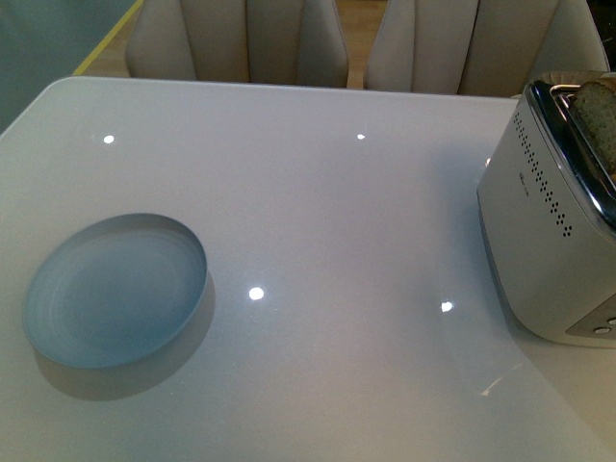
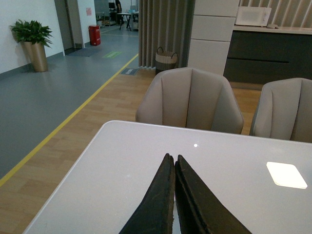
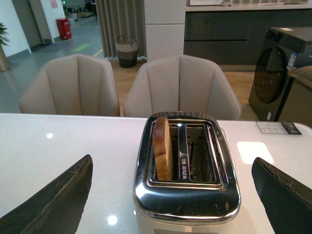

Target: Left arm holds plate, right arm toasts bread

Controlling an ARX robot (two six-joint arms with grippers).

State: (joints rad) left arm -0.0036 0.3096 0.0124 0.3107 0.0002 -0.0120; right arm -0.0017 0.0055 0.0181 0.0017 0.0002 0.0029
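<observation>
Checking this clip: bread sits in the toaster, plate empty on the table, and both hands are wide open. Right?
Not quite. The left hand is shut, per the left wrist view; only the right hand is open. The bread is in the toaster and the plate is empty.

Premises present as an office showroom with kitchen corner: glossy white table [image 1: 318, 221], beige upholstered chairs [image 2: 189, 100], dark front-loading washing machine [image 3: 279, 73], white microwave [image 2: 252, 16], potted plant [image 2: 32, 34].

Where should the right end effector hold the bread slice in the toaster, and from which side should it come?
Grip the bread by its top crust, which rises above the toaster's slot, probably coming straight down from above. The slice stands upright on edge, so only its top is free; pinch its two flat faces. The right end effector is already open, facing the toaster.
</observation>
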